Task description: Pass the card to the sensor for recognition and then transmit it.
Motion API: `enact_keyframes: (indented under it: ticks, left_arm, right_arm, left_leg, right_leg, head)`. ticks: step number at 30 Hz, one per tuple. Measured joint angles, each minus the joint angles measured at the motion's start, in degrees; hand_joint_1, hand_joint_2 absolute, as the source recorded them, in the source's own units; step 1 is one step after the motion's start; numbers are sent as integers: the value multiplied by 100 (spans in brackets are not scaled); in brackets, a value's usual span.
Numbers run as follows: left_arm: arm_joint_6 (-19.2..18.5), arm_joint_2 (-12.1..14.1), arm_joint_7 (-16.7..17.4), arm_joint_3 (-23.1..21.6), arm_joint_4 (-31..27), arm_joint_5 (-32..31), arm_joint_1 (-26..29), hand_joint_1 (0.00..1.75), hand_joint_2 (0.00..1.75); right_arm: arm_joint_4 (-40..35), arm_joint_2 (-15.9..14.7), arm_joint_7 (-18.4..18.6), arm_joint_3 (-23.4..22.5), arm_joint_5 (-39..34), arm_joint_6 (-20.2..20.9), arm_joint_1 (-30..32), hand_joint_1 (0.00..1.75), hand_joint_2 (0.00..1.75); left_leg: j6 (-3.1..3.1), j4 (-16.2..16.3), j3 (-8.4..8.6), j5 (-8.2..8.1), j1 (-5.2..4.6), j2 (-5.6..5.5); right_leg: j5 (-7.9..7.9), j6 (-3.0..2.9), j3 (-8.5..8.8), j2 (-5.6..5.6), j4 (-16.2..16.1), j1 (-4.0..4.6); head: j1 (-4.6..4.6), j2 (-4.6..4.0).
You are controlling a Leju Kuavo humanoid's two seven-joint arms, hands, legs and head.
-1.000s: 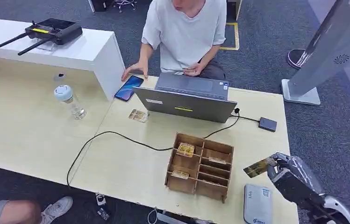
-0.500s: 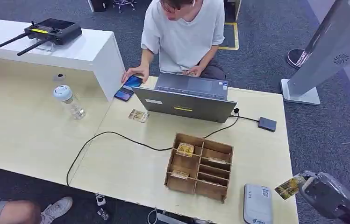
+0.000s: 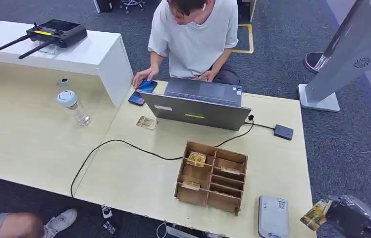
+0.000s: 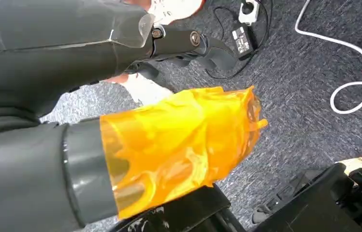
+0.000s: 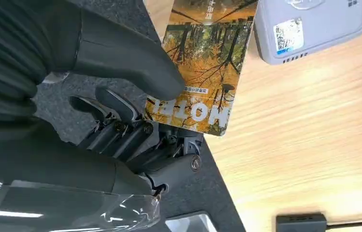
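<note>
I see the orange autumn-forest hotel card (image 5: 200,63) pinched in my right hand (image 5: 121,106): the thick grey thumb (image 5: 130,58) presses on its printed face, and the darker fingers (image 5: 121,130) back it from beneath near the end printed HOTEL. Most of the card juts out past the fingertips, its far end reaching over the edge of the pale wooden table (image 5: 314,145) toward the grey rounded card reader (image 5: 314,21), which it overlaps in the wrist view; whether they touch I cannot tell.

From the head view the same card (image 3: 316,214) sits just beside the table's near corner, held by the right hand (image 3: 354,220) just beside the one reader (image 3: 273,216).

Beyond that stands one wooden compartment box (image 3: 212,176) holding what look like three cards, though they are small. One loose card (image 3: 146,122) lies further out by one grey open laptop (image 3: 198,104). A black cable (image 3: 124,146) crosses the table, and one small dark box (image 3: 283,132) lies at the far side; the right wrist view catches it too (image 5: 300,223). One clear bottle (image 3: 74,107) stands well away.

A person in a white shirt (image 3: 193,34) sits behind the laptop with one hand on a blue phone (image 3: 142,90).

The left wrist view gives me my left hand (image 4: 179,145), wrapped in orange film, fingers together, holding nothing, above grey carpet (image 4: 304,72).
</note>
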Motion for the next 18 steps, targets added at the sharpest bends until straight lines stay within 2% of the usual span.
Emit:
enact_keyframes:
  ticks: [12, 18]
  left_arm:
    - [2, 7, 52, 0, 0, -35, 1, 0, 0]
    - [4, 7, 52, 0, 0, -37, 1, 0, 0]
  right_arm:
    - [-4, -253, -140, 173, -262, 99, -77, 175, 175]
    - [-4, -269, -111, 286, -144, 26, -76, 175, 175]
  left_leg:
    - [0, 0, 0, 0, -1, 0]
    - [0, 0, 0, 0, 0, 0]
  right_leg:
    - [0, 0, 0, 0, 0, -1]
    - [0, 0, 0, 0, 0, 0]
  head:
    - [2, 0]
    - [2, 0]
